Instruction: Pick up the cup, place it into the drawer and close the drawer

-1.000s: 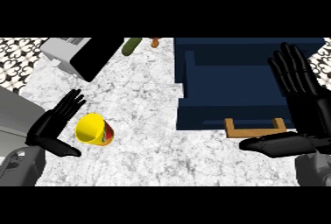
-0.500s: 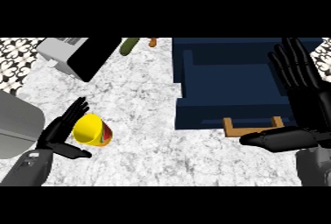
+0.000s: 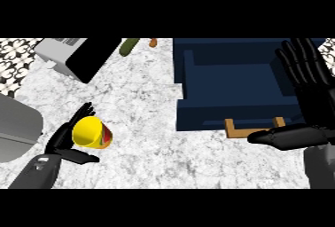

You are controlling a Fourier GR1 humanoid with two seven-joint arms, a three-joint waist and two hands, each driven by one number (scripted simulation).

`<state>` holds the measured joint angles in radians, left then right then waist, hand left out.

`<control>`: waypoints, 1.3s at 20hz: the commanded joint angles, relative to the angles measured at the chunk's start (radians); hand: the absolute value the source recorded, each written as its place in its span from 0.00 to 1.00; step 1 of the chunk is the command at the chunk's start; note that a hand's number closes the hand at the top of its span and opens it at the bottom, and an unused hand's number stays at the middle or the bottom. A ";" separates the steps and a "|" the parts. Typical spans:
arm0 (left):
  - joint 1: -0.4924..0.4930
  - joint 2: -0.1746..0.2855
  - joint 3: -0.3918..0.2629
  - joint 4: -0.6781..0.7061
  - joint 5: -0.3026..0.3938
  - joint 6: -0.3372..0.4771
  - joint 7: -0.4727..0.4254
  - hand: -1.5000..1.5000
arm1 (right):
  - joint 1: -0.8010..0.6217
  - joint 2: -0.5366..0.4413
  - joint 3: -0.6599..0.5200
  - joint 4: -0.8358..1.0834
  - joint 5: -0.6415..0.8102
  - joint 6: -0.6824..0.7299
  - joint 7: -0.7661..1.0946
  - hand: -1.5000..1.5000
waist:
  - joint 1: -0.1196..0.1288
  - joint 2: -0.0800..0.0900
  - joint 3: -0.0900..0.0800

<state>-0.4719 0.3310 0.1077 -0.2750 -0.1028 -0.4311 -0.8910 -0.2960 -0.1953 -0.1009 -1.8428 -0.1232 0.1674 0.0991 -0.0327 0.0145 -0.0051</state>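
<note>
- I see a white-and-grey marbled counter (image 3: 150,111) filling most of my view.
- A cup (image 3: 90,132), yellow with red on its side, sits on the counter's lower left; its mouth is turned up toward my camera.
- A grey and black appliance (image 3: 78,55) stands at an angle on the far left corner.
- A green item (image 3: 129,46) and a small orange one (image 3: 153,42) lie near each other at the far edge; I can't identify either.
- A navy drawer (image 3: 222,120) stands open at the right.
</note>
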 commanded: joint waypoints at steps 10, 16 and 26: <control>-0.061 -0.013 -0.004 0.076 -0.014 -0.102 -0.154 0.00 | 0.023 0.007 0.015 -0.013 0.013 0.003 -0.001 0.00 | -0.011 0.004 -0.001; -0.089 -0.082 -0.015 0.075 0.001 -0.198 -0.108 0.00 | -0.003 -0.010 0.003 -0.029 -0.021 0.016 0.046 0.00 | -0.020 0.003 -0.002; -0.055 -0.103 -0.002 -0.029 -0.016 0.125 -0.314 1.00 | -0.023 -0.057 -0.069 0.012 -0.066 0.043 0.040 0.00 | -0.008 0.003 0.000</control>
<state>-0.5383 0.2460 0.0974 -0.2883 -0.1097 -0.3625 -1.0174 -0.3063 -0.2243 -0.1288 -1.8456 -0.1440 0.1846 0.1322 -0.0391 0.0170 -0.0058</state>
